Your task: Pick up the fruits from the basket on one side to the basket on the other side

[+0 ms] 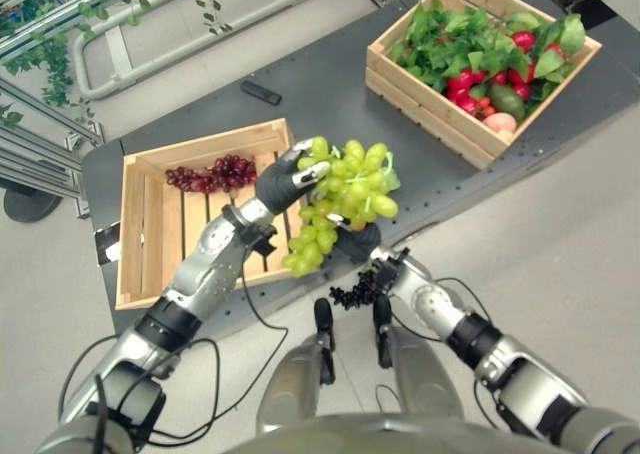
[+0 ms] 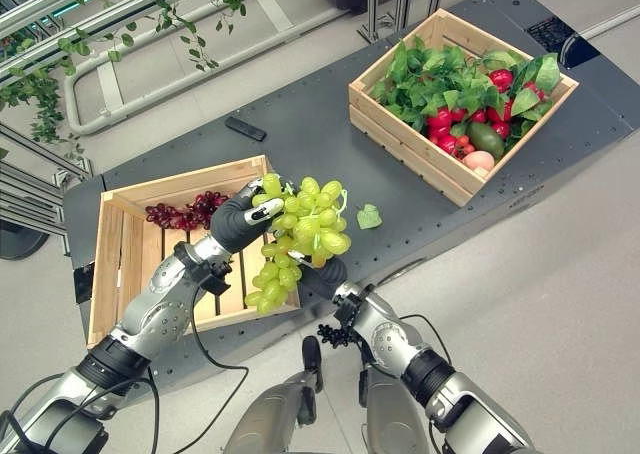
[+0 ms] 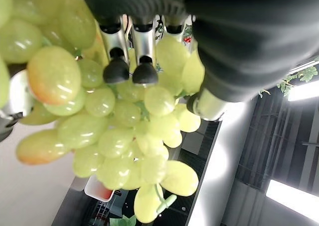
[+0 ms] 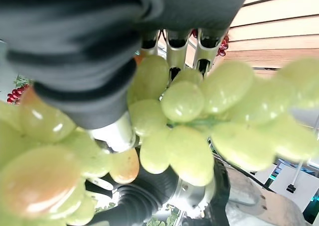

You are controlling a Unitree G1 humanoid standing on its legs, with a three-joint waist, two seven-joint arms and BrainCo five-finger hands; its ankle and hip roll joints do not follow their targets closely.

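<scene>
Currently, left eye view: the large bunch of pale green grapes (image 1: 345, 199) hangs above the near edge of the dark grey metal surface (image 1: 330, 104), just beside the right wall of the shallow light-wood slatted crate (image 1: 140, 224) on the robot's left. The left robot hand (image 1: 290, 179) grips the bunch from its left side with fingers curled over the top grapes; the right robot hand (image 1: 360, 242) sits under the bunch, fingers hidden behind the fruit. A small bunch of dark red grapes (image 1: 212, 174) lies at the far end of that crate. The deeper light-wood crate (image 1: 430, 99) far right holds green leaves, red fruits, an avocado and a peach-coloured fruit. A small black rectangular remote-like object (image 1: 260, 92) lies on the surface between the crates, well apart from both. Right eye view: same layout, plus a single green leaf (image 2: 369, 216) lying on the surface just right of the bunch. Left wrist view: the left hand's dark-tipped fingers (image 3: 144, 72) press into the green grapes, thumb on the opposite side, clamped on the bunch. Right wrist view: the right hand's fingers (image 4: 175, 49) reach over the grapes with the thumb against the near side, closing round the same bunch.
</scene>
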